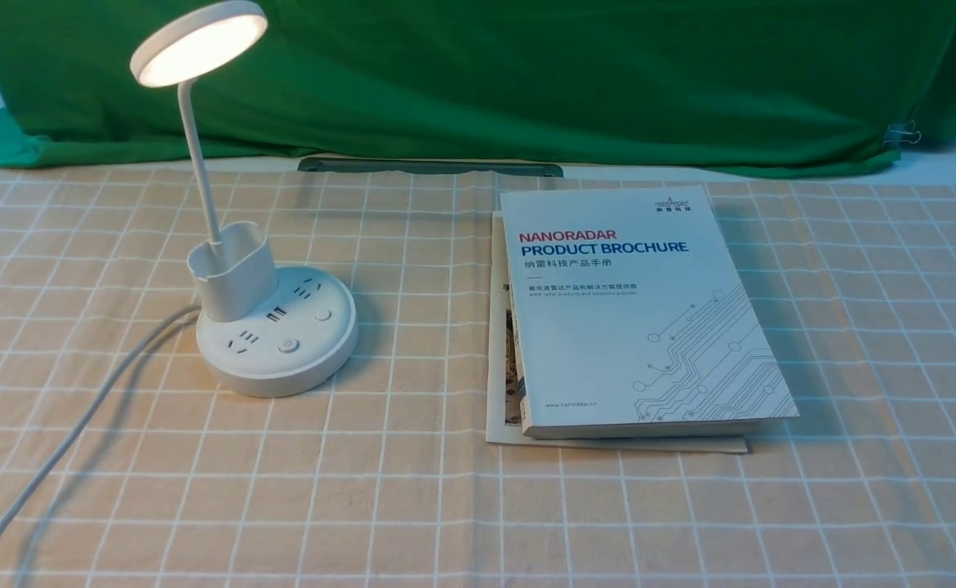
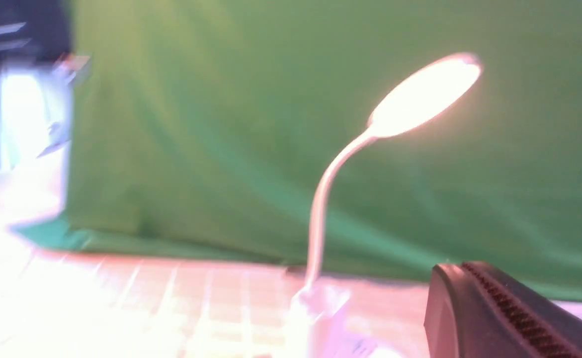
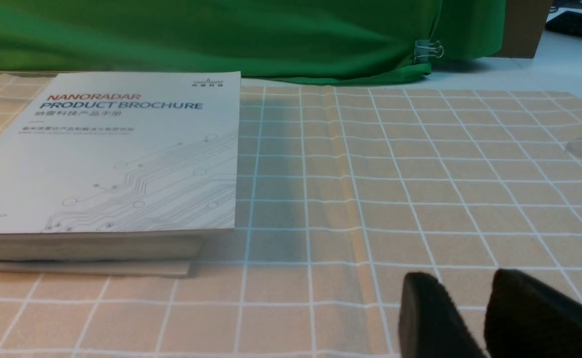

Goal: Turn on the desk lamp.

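Leftmost, the desk lamp [image 1: 237,272] stands on the checked cloth [image 1: 412,490], its disc head [image 1: 200,47] glowing, its cord [image 1: 86,425] trailing off nearside. The left gripper [image 2: 457,311] is shut on nothing. Right of the lamp, well apart, the brochure [image 1: 641,318] lies on another booklet [image 1: 498,392]. The right gripper [image 3: 462,298] has a narrow gap between its fingers.

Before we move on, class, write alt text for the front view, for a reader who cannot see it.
A lit white desk lamp stands on a checked tablecloth at the left, its cord trailing forward. To its right lies a Nanoradar brochure; a green cloth hangs behind.
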Tool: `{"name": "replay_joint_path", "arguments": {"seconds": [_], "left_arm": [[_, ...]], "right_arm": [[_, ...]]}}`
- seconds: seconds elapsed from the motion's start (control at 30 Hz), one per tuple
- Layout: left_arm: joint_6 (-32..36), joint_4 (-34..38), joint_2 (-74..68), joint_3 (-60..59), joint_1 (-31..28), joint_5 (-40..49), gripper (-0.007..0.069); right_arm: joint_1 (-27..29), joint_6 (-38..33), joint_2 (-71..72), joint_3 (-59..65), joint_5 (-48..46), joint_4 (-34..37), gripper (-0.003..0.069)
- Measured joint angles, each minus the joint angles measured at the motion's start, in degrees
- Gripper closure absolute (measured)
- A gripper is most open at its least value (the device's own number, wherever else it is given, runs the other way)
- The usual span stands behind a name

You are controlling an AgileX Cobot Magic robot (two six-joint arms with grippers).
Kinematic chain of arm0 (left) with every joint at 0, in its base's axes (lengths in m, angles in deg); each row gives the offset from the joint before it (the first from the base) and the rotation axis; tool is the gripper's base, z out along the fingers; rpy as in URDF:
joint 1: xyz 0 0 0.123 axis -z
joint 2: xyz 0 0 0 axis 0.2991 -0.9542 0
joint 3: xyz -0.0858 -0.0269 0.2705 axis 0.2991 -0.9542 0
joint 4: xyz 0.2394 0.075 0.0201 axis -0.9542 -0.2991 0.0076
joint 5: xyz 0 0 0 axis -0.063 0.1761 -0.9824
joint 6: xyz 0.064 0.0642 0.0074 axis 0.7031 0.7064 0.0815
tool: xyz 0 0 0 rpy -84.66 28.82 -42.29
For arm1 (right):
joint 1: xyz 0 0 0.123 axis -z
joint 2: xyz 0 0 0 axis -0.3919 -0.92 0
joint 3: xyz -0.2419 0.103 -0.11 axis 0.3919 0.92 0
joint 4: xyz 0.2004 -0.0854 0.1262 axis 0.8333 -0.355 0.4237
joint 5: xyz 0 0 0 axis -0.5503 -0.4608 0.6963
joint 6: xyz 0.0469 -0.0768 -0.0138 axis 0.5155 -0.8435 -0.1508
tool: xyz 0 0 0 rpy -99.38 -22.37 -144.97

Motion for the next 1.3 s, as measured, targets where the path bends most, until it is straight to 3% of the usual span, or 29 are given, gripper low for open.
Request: {"name": "replay_joint_path", "arguments": {"seconds": [0.3, 0.63, 1.3], "left_arm": [[4.38, 2.80, 0.22, -0.18, 3.43, 17.37, 0.0623], [10.54, 5.60, 0.27, -0.18, 4.98, 18.37, 0.0623], [11.68, 5.07, 0.27, -0.18, 4.93, 18.37, 0.0623]], "right_arm": [[0.00, 0.00, 0.02, 0.00, -0.02, 0.00, 0.0418], [0.00, 0.00, 0.02, 0.00, -0.02, 0.00, 0.0418], [0.00, 0.00, 0.02, 0.00, -0.02, 0.00, 0.0418]]}}
